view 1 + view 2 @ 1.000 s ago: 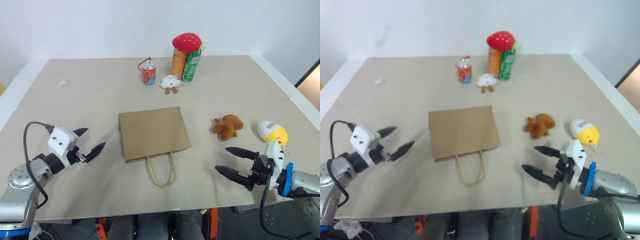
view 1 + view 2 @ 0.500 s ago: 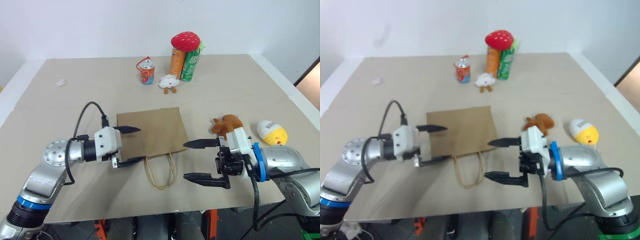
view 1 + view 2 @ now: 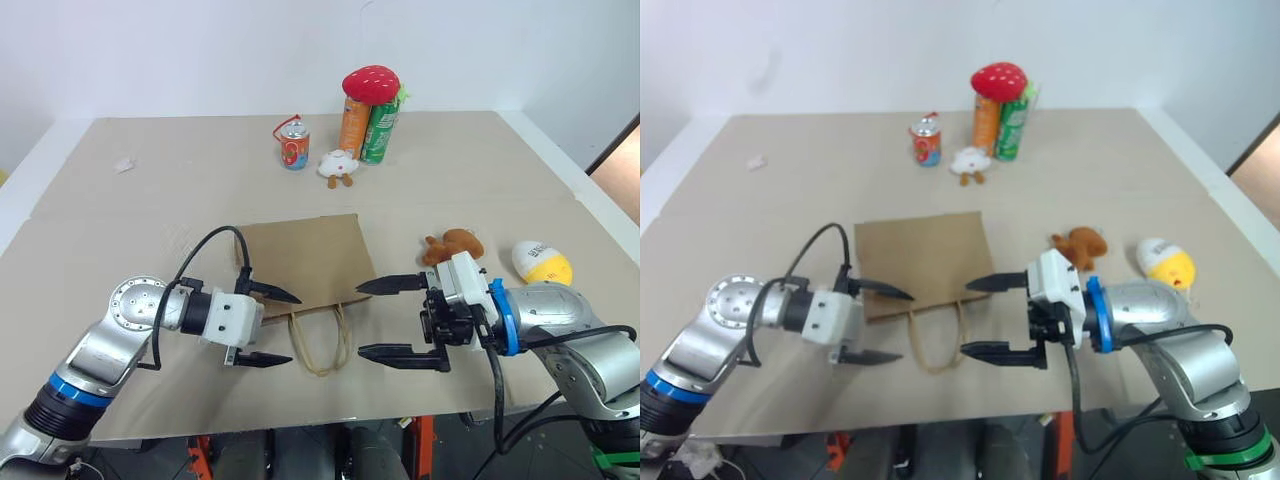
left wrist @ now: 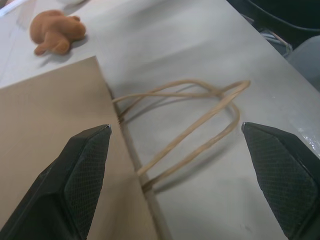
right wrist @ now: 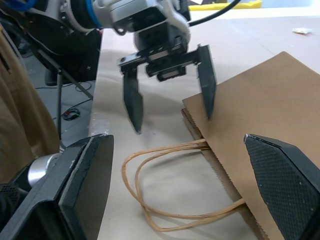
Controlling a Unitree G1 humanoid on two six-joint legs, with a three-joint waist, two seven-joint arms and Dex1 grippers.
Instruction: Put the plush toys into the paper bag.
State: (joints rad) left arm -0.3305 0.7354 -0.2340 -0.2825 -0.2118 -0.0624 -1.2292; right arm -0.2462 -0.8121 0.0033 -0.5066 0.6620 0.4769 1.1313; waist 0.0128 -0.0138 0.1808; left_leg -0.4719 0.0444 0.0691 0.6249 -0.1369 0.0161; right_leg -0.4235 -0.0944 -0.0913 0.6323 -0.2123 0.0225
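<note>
Between both open end effectors lie the paper bag's (image 3: pixel 305 262) handles (image 3: pixel 320 343).

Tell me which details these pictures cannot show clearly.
- Flat brown paper bag: whether anything is inside; head views show its closed flat face.
- Red drink can, orange can and green can: label text too small.
- Small white scrap on the table: too small to identify.
- Brown furry plush toy: partly behind the right tool.

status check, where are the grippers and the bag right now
Left gripper and right gripper open, empty, flanking the handles. Paper bag flat on table. Brown plush and egg plush loose on its right. Nothing blocking.
</note>
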